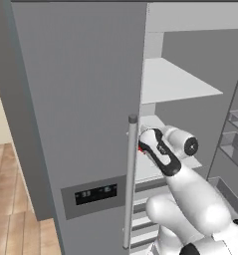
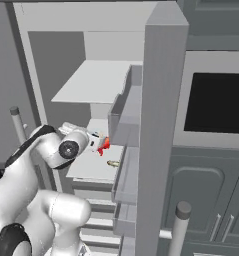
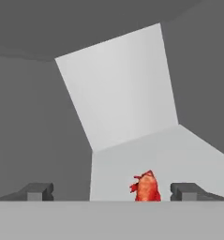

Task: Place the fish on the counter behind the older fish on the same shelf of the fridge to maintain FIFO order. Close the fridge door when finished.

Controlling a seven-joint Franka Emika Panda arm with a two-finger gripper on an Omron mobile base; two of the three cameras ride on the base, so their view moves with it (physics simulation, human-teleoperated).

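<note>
End effector [image 3: 111, 191] fingers [image 3: 37, 191] are seen spread wide, with nothing pinched between them. In the hand view, the fish [image 3: 146, 187] (small, bright red-orange) is seen lying on the pale fridge shelf [image 3: 179, 154] between the two fingertips, nearer the right-hand one and apart from both. Beyond the end effector, the shelf is bounded by the light back wall [image 3: 123, 84] of the fridge [image 1: 80, 99]. From the right base view, the fish [image 2: 104, 145] is shown just ahead of the hand, inside the fridge, and a small yellowish item [image 2: 112, 163] is seen farther along the same shelf, near its front edge. The fridge door [image 2: 158, 130] is held open beside the arm.
</note>
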